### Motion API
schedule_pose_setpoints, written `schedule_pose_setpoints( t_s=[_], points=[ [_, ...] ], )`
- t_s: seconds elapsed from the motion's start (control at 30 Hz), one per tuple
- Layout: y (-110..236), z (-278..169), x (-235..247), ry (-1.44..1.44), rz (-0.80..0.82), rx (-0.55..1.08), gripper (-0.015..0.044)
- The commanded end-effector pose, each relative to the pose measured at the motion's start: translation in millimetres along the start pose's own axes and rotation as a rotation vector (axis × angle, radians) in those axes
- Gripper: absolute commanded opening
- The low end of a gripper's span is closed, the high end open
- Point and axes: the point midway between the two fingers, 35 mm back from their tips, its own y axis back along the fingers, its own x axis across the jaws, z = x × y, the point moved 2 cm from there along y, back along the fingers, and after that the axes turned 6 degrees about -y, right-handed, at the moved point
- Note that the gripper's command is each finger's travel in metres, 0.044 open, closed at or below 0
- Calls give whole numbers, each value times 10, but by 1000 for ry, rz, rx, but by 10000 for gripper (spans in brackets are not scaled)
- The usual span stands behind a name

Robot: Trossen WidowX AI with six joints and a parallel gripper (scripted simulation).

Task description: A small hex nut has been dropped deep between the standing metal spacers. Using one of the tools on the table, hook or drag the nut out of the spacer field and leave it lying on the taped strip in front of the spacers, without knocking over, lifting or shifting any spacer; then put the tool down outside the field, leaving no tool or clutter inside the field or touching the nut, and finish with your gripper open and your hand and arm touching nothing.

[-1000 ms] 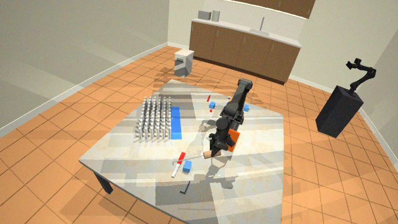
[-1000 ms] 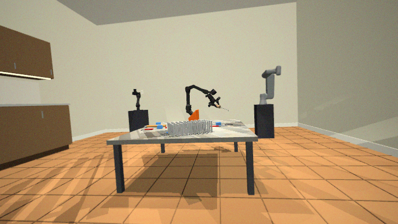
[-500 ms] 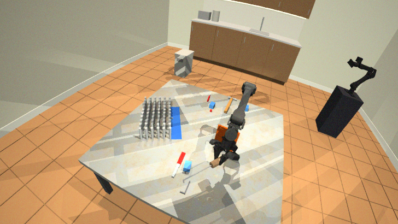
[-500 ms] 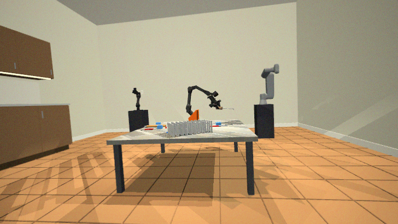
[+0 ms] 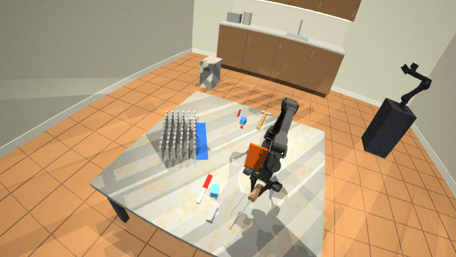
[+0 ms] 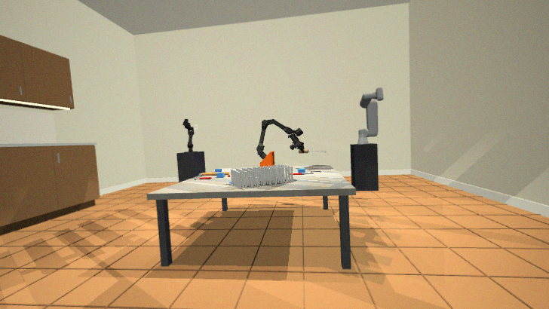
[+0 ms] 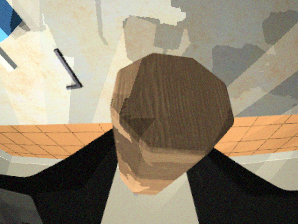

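Observation:
My gripper (image 5: pixel 260 188) (image 6: pixel 298 148) (image 7: pixel 153 137) is shut on the wooden handle (image 5: pixel 255 194) (image 6: pixel 302 151) (image 7: pixel 170 116) of a hook tool. It holds the tool well above the table's near right part. The thin metal rod (image 5: pixel 240 212) (image 6: pixel 317 151) points away from the spacers. The standing grey spacers (image 5: pixel 178 138) (image 6: pixel 262 175) form a block on the left of the table (image 5: pixel 143 178) (image 6: pixel 249 191). The blue taped strip (image 5: pixel 201 140) lies along the block's right side. The nut is hidden among the spacers.
An orange block (image 5: pixel 256 157) (image 6: pixel 268 159) stands by the arm. A red-white marker (image 5: pixel 205 188), a light blue cube (image 5: pixel 214 190) (image 7: pixel 7 18) and an Allen key (image 5: pixel 213 215) (image 7: pixel 68 70) lie near the front. A blue cube (image 5: pixel 243 120), a red pen (image 5: pixel 238 112) and an orange-handled tool (image 5: pixel 262 120) lie at the back.

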Motion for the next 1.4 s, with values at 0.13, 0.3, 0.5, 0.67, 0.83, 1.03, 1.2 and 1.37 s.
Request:
schedule_pose_setpoints(
  t_s=[0.13,0.3,0.5,0.67,0.83,1.03,1.2,1.37],
  points=[
    [8,-45,-86,70,-11,16,0],
    [3,-43,-86,70,-11,16,0],
    [-49,-24,-90,70,-11,16,0],
    [-101,-3,-94,70,-12,16,0],
    [-152,18,-96,70,-12,16,0],
    [-213,44,-99,70,-12,16,0],
    [-264,67,-101,70,-12,16,0],
    [-314,90,-102,70,-12,16,0]
  ],
)
